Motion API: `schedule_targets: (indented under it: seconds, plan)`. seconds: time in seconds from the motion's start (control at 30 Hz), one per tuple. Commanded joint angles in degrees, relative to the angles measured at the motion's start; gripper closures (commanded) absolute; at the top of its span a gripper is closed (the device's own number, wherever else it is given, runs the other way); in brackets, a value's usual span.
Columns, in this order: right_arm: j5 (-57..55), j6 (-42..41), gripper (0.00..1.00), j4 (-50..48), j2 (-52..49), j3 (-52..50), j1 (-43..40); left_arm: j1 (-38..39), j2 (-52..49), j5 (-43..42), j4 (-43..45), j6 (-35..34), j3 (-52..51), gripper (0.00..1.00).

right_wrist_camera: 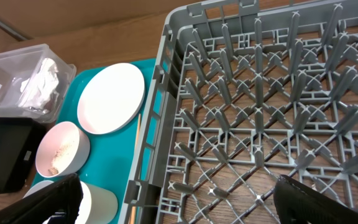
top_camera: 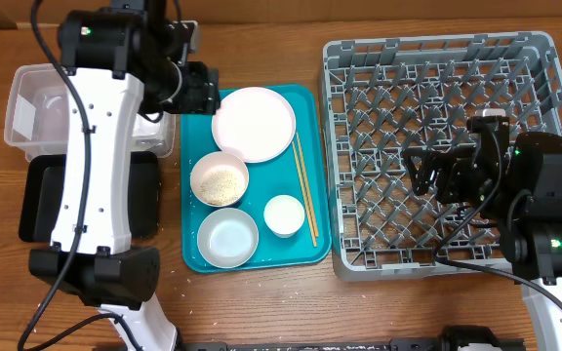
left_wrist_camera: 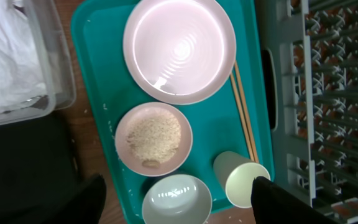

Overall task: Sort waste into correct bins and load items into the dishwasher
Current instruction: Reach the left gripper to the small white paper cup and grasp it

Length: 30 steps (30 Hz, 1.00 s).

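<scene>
On the table (top_camera: 261,312), the rack (top_camera: 437,49) sits at 3 o'clock and the teal tray (top_camera: 305,97) at centre. The tub (top_camera: 27,83) of napkins (left_wrist_camera: 11,56) and the black tray (top_camera: 37,195) lie at 9, half hidden under the left arm (top_camera: 96,166). The teal tray holds the plate (top_camera: 253,123) at 12, rice bowl (top_camera: 220,180), grey bowl (top_camera: 227,237) at 6, cup (top_camera: 284,215) and chopsticks (top_camera: 304,190). The left fingers (left_wrist_camera: 278,202) and right fingers (right_wrist_camera: 316,202) are spread wide, empty.

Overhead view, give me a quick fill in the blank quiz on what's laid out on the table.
1. The plate rests on a ____ tray.
2. The pinkish bowl holds ____.
3. The clear tub holds crumpled ____.
Missing words: teal; rice; napkins.
</scene>
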<state>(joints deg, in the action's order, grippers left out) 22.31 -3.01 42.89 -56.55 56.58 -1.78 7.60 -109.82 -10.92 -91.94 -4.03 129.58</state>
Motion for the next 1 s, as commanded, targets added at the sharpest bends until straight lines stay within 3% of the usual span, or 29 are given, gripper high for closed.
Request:
schedule_targets:
  seconds: [0.0, 0.47, 0.97]
  plan:
    - [0.6, -0.2, 0.0, -0.2, 0.1, 1.2, -0.2, 2.6, -0.3, -1.4, -0.2, 1.3, -2.0, 0.23]
    - [0.5, -0.2, 0.0, 0.5, 0.1, 1.2, -0.2, 5.5, -0.3, -2.2, 8.3, 1.0, -21.5, 0.22]
    - [0.5, -0.2, 0.0, 0.5, 0.1, 1.2, -0.2, 11.3, -0.3, -1.3, 14.5, 1.8, -30.4, 0.19]
